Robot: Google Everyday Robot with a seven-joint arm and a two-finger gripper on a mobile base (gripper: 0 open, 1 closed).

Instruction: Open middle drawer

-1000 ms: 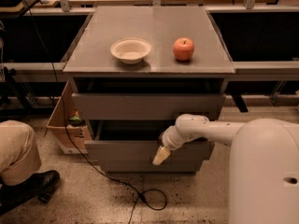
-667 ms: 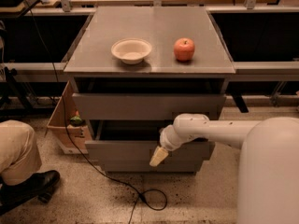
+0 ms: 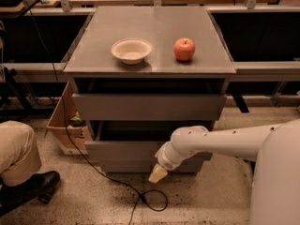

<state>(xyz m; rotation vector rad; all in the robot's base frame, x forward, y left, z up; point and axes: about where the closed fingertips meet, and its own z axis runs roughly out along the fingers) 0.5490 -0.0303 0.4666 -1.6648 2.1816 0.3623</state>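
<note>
camera view: the gripper (image 3: 158,174) hangs low, just below the middle drawer (image 3: 124,150), whose front stands partly out under the top drawer (image 3: 149,107); open or closed, cannot tell. with no handle, a pull from here could slip off or drag the bottom drawer (image 3: 126,166) instead.

Bowl (image 3: 131,50) left of apple (image 3: 184,49) on cabinet top (image 3: 150,27); gripper (image 3: 158,174) before cabinet, below middle drawer (image 3: 124,150).
</note>
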